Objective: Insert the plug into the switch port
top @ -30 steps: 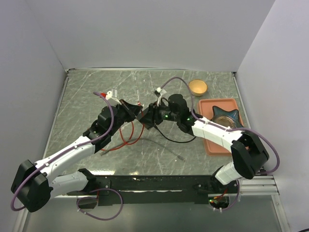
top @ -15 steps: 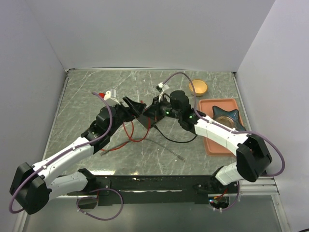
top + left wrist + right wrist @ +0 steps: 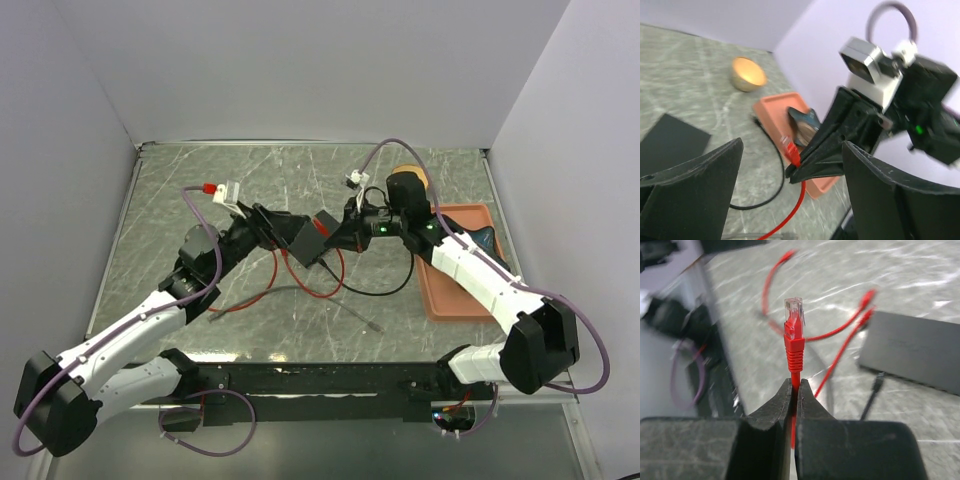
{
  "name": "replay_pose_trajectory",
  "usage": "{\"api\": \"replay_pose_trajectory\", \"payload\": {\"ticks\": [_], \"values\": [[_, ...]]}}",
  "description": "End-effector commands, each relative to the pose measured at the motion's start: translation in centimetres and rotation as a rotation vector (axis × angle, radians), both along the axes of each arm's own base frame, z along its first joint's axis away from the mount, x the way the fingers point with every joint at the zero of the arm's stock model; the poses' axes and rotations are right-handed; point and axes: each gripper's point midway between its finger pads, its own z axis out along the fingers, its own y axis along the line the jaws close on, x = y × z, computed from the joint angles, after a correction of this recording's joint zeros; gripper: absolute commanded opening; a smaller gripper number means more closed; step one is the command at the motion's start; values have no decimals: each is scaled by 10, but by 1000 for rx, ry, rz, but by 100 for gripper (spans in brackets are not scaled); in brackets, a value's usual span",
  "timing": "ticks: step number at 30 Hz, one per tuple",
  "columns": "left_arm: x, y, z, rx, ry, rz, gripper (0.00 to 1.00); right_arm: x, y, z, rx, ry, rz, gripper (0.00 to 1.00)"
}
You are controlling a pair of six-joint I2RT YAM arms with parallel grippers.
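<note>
My right end effector [image 3: 794,386] is clenched on the plug [image 3: 794,315], pinching its red cable [image 3: 796,202] just below the boot, above the middle of the surface [image 3: 180,200]. My left end effector [image 3: 792,150] is released, facing it. The black switch [image 3: 306,241] lies between them; I cannot make out its ports.

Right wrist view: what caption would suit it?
Right gripper pinches the red cable just behind its clear plug, black switch box lying beyond.

The right tool [image 3: 794,386], pinching the plug [image 3: 794,320], has drawn back rightward, uncovering the black box [image 3: 305,241].
</note>
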Motion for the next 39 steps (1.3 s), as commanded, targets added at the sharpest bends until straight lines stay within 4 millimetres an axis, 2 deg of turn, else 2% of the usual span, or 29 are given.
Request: {"api": "replay_pose_trajectory", "payload": {"ticks": [1, 4, 5, 7, 9, 13, 17, 20, 26, 31, 35, 38, 39], "values": [[-30, -20, 22, -28, -183, -206, 83, -45, 6, 46, 123, -57, 285, 0], [-29, -19, 23, -25, -172, -197, 81, -30, 2, 54, 109, -94, 164, 0], [-22, -15, 26, -36, -149, -154, 80, -13, -4, 48, 56, -100, 49, 0], [-13, -12, 17, -25, -81, -107, 76, 3, -11, 53, 2, -129, -68, 0], [-4, -9, 19, -54, -29, -55, 75, 18, -18, 45, -93, -139, -231, 0], [10, -11, 6, -63, 93, -8, 74, 34, -29, 41, -229, -218, -441, 0], [12, -20, 4, -68, 125, -20, 73, 33, -27, 37, -289, -289, -524, 0], [17, -18, -2, -69, 166, 14, 69, 30, -25, 38, -313, -324, -565, 0], [23, -21, -8, -58, 194, 26, 60, 20, -12, 42, -357, -408, -564, 0], [19, -22, -3, -92, 169, 9, 59, 17, -2, 34, -409, -423, -551, 0], [20, -23, -6, -84, 179, 10, 59, 6, 9, 35, -392, -428, -518, 0], [20, -26, -6, -88, 178, -1, 50, 3, 13, 36, -386, -433, -513, 0], [20, -28, -8, -82, 182, -11, 44, 4, 13, 36, -390, -433, -519, 0]]}}
